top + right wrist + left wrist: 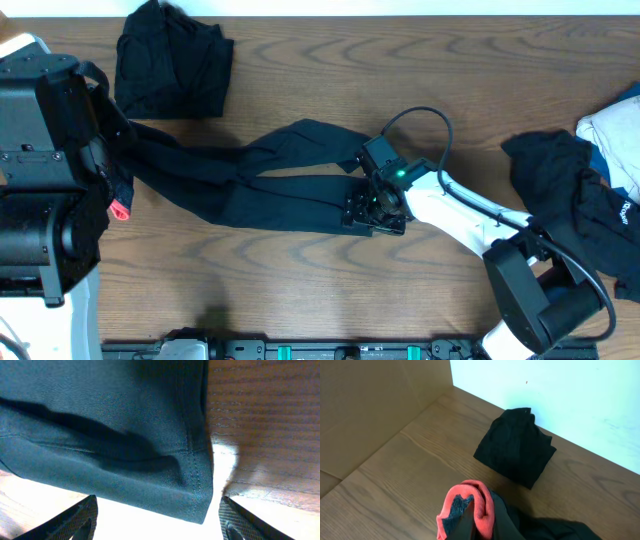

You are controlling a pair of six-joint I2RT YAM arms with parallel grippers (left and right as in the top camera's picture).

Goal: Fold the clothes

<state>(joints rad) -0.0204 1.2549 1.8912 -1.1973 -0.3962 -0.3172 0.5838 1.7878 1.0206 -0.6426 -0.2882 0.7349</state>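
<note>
Long black trousers (250,180) lie stretched out, coral-red band (120,209) bunched at one end, folded black garment (170,62) nearby.

Overhead I see evenly lit and sharp. At my right wrist, glare burns white at six o'clock; a shadow crosses the trousers (125,400) at ten o'clock.

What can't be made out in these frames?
- Left gripper's fingers: left wrist view, mostly buried in the trousers' coral band.
- Surface below the trouser hem: right wrist view, blown out by glare.
- Clothes heap: overhead, cropped by the right edge.
</note>
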